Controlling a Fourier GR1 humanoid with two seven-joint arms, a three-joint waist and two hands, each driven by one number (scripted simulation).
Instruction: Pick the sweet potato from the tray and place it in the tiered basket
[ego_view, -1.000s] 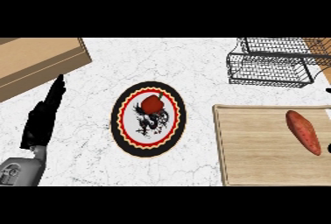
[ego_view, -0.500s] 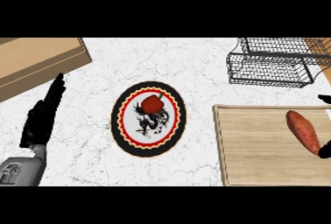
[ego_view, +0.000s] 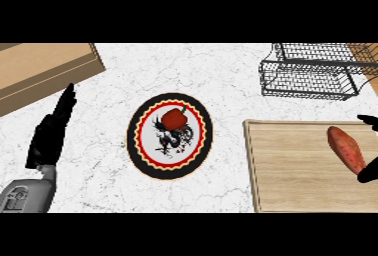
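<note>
My right hand (ego_view: 368, 170) is edging in at the frame's right edge, its grasp unclear, beside the sweet potato (ego_view: 346, 149) on the wooden tray (ego_view: 295, 170). Approach step: next, close around it, then lift toward the tiered basket (ego_view: 310, 72) upper right. Left hand (ego_view: 52, 132) rests, fingers straight.

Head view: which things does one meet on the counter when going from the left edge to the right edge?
Left hand → plate with a red pepper → wooden tray → sweet potato → right hand at the right edge.
</note>
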